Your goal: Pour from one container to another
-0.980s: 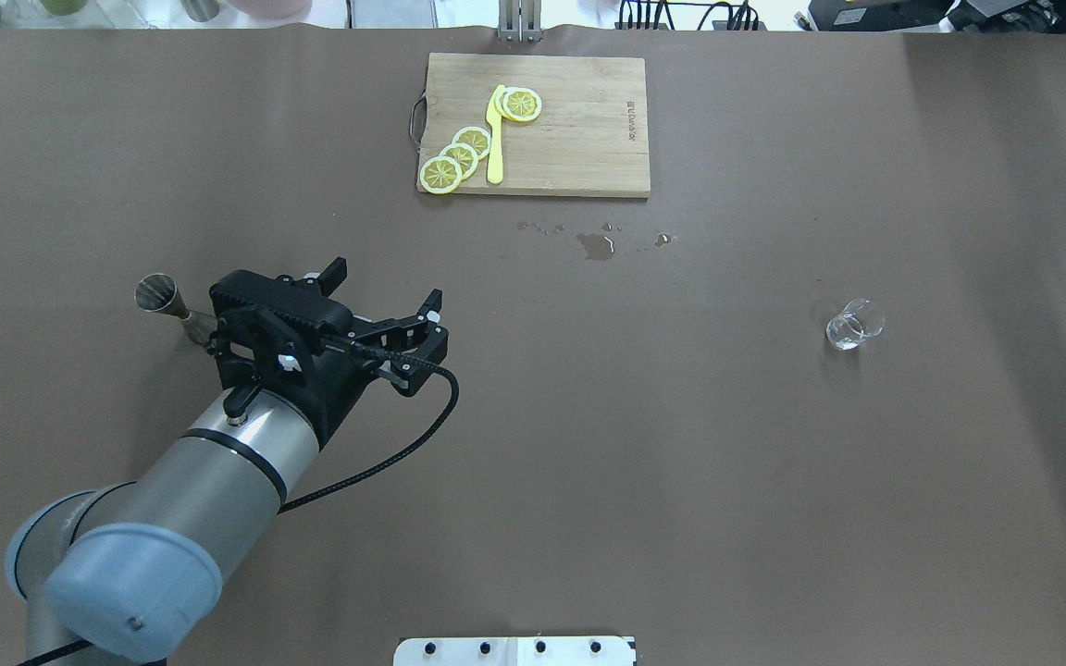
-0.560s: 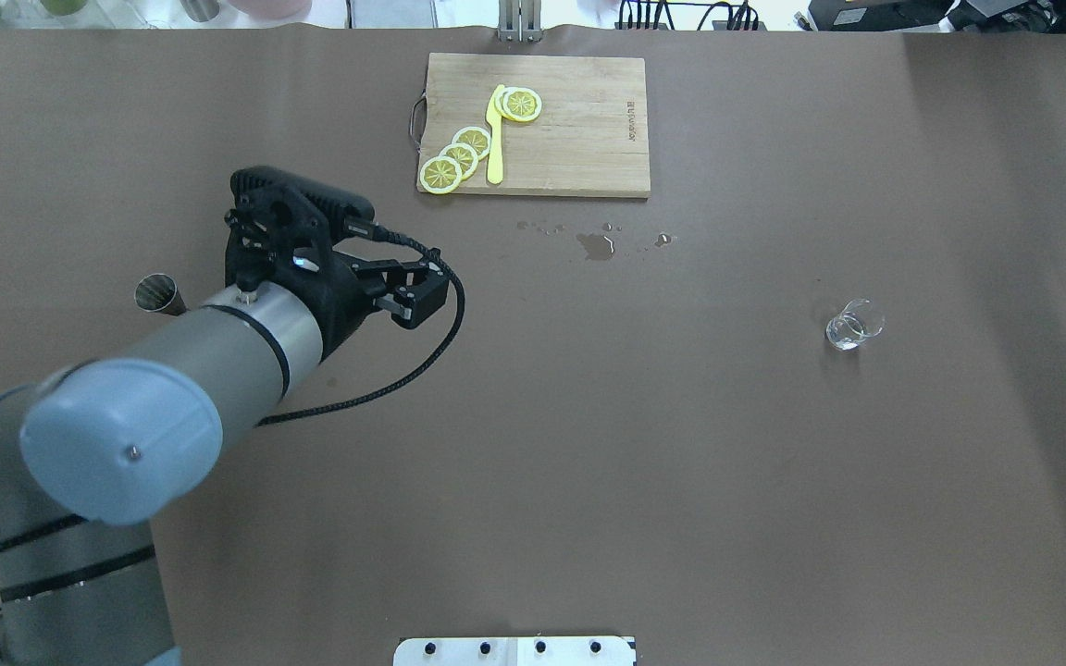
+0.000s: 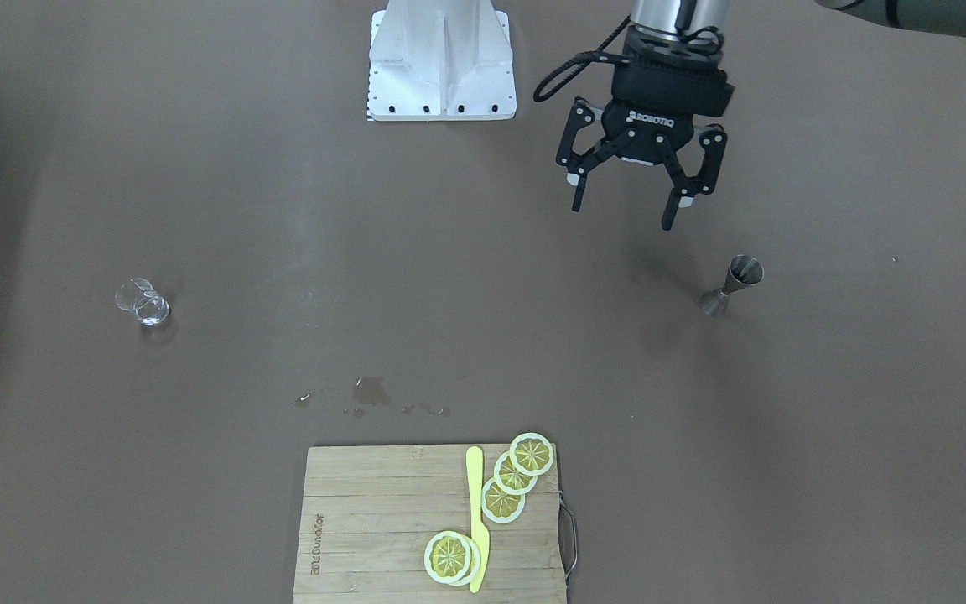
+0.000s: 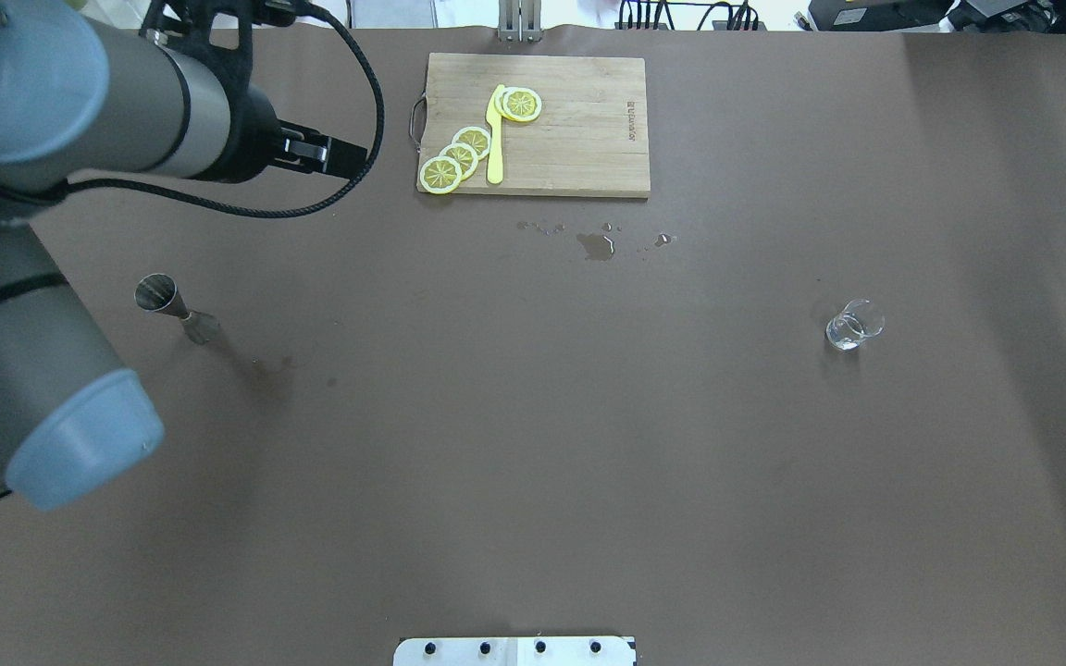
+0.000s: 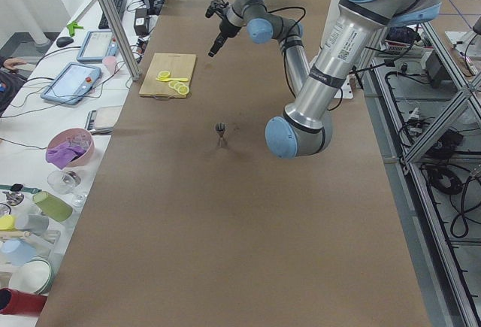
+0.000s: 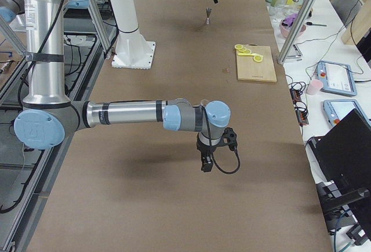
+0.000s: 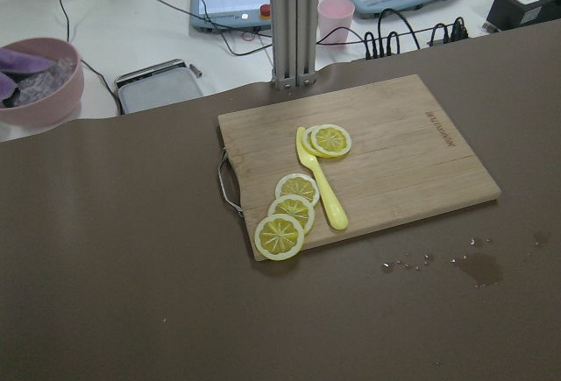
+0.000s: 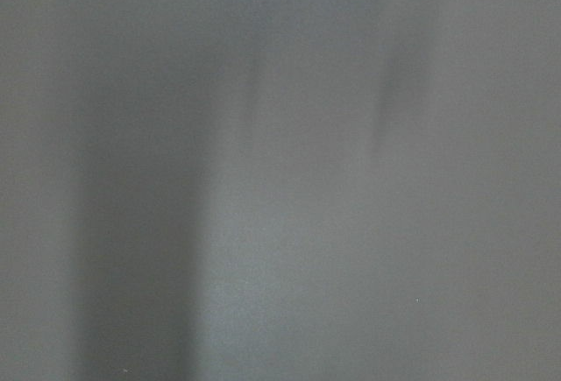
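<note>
Counter (image 4: pixel 533 462): brown covering | wooden cutting board (image 4: pixel 579 139) at far edge, metal handle on one end | yellow knife (image 4: pixel 495 139) flat on board | lemon slices (image 4: pixel 460 157): three overlapping in a row beside knife, two overlapping at its far end | wet patch (image 4: pixel 597 245) plus droplets near board.

The table (image 4: pixel 533 462) has a plain matt brown cover, broken only by a few darker wet spots (image 4: pixel 597 245); on it the jigger (image 4: pixel 159 296) is dull grey steel and the glass (image 4: pixel 852 328) is clear and colourless. The cutting board (image 4: pixel 579 139) is pale honey wood striped by its planks, and it carries bright yellow lemon slices (image 4: pixel 441 175) with whitish rims and spoke-like segments, and a lime-yellow knife (image 4: pixel 495 162). The left gripper (image 3: pixel 623 210) is black with white lettering, its arm (image 4: pixel 126 102) silver-grey with pale blue caps, and the base plate (image 3: pixel 441 63) is white.
</note>
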You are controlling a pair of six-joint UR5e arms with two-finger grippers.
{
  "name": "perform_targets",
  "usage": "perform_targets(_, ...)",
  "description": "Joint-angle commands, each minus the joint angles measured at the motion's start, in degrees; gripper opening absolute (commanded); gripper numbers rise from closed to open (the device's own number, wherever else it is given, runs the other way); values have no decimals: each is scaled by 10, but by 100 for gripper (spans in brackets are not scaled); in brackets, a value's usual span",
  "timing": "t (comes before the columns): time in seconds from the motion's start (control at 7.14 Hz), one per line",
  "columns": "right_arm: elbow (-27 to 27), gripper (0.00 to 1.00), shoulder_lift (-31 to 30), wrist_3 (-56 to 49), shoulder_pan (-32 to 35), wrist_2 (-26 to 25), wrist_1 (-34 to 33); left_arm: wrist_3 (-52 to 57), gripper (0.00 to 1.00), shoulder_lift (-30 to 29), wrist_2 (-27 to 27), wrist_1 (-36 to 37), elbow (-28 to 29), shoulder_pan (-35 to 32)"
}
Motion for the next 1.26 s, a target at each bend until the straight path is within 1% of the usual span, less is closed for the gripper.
perform_targets(0.0,0,100,0,0,0,0,0,143,97,4,-150,31,45,-139)
perform_targets(0.14,0,100,0,0,0,0,0,198,97,48,-200,26,50,-187)
perform_targets(0.42,-3,100,0,-1,0,0,0,313,97,109,-254,30,75,-277)
perform_targets(0.56,-2,100,0,0,0,1,0,356,97,132,-299,31,117,-317)
perform_targets(0.7,2,100,3,0,0,1,1,377,97,151,-341,25,167,-350)
perform_targets(0.84,3,100,5,0,0,2,1,433,97,161,-348,23,227,-388)
perform_targets(0.98,3,100,9,0,0,2,10,492,97,163,-347,21,263,-412)
perform_targets(1.12,1,100,9,-1,-1,1,25,500,97,195,-346,30,274,-431)
